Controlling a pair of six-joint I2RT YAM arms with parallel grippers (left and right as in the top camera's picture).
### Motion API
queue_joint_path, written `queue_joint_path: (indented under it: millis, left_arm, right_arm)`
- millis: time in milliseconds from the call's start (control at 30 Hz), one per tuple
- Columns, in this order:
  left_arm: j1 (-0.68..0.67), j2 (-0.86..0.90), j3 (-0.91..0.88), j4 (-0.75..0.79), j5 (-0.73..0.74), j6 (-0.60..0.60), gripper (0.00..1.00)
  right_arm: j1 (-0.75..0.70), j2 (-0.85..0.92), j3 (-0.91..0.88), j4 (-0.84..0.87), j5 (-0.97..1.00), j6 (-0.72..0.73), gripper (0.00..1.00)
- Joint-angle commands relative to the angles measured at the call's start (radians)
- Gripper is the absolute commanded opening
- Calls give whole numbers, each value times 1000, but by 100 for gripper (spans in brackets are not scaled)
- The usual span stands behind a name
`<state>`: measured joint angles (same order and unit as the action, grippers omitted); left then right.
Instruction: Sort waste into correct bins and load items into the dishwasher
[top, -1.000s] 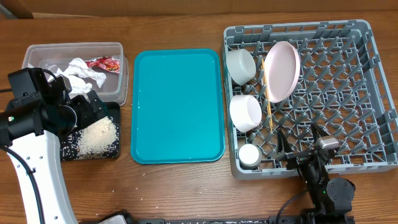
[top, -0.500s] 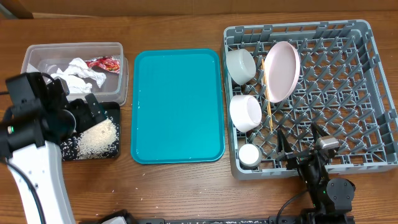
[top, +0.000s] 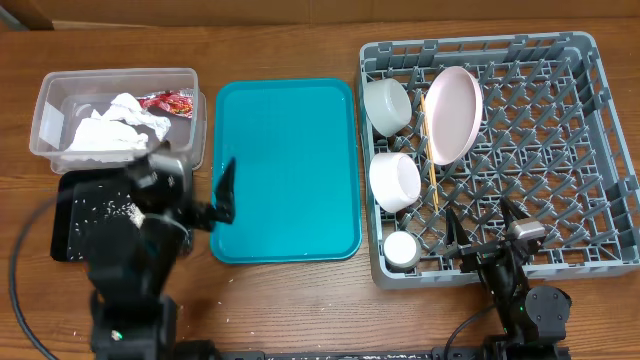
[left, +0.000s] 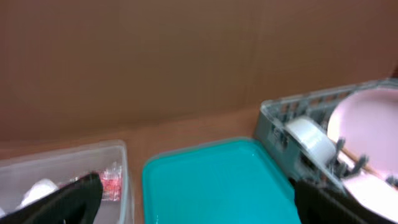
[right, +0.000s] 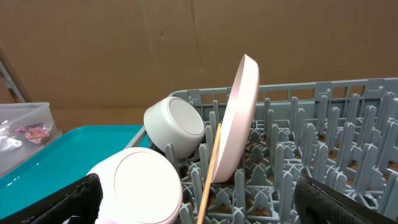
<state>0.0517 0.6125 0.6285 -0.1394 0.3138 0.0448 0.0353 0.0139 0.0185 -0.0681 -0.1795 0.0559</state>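
Left hand (top: 186, 188), fingers apart, hangs near the desk's front-left corner; right hand (top: 481, 222), also apart, sits toward the front-right corner. Dish rack (top: 590, 170) at the right edge holds plate (top: 452, 113), 2 bowls (top: 387, 103), cup (top: 402, 249) and chopsticks (top: 430, 150); clear tub (top: 48, 100) at the rear-left corner holds napkins (top: 108, 128) and wrapper (top: 168, 102).

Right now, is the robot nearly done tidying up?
Nearly done, it seems. Crumpled white napkins and a red snack wrapper lie in the clear plastic tub; rice grains speckle the shallow black tray. The round pink plate, two pale bowls, small white cup and thin wooden chopsticks sit in the grey dish rack. The left gripper and right gripper are open, holding nothing. I see nothing left to sort.
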Motion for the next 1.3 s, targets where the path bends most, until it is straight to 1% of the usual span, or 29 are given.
queue_joint_path:
  millis: [0,67,167,300,433,667,1267]
  left_arm:
    - [-6,-114,-183,127,27,14,100]
    - [-6,-188,-290,196,23,14,100]
    - [-6,-282,-413,248,9,10,100]
    - [-6,-410,-538,261,-31,-7,100]
    - [-8,-521,-626,250,-32,-7,100]
    - [-13,-610,-624,84,-59,-4,100]
    - [-13,-608,-624,87,-58,-7,100]
  right_arm:
    - [7,-11,-11,6,-6,-1,100]
    - [7,-11,-11,6,-6,-1,100]
    - [7,-11,-11,6,-6,-1,100]
    - [7,-11,-11,6,-6,-1,100]
    - [7,-11,-11,6,-6,-1,100]
    - [7,-11,-11,6,-6,-1,100]
    - [7,-11,-11,6,-5,-1,100]
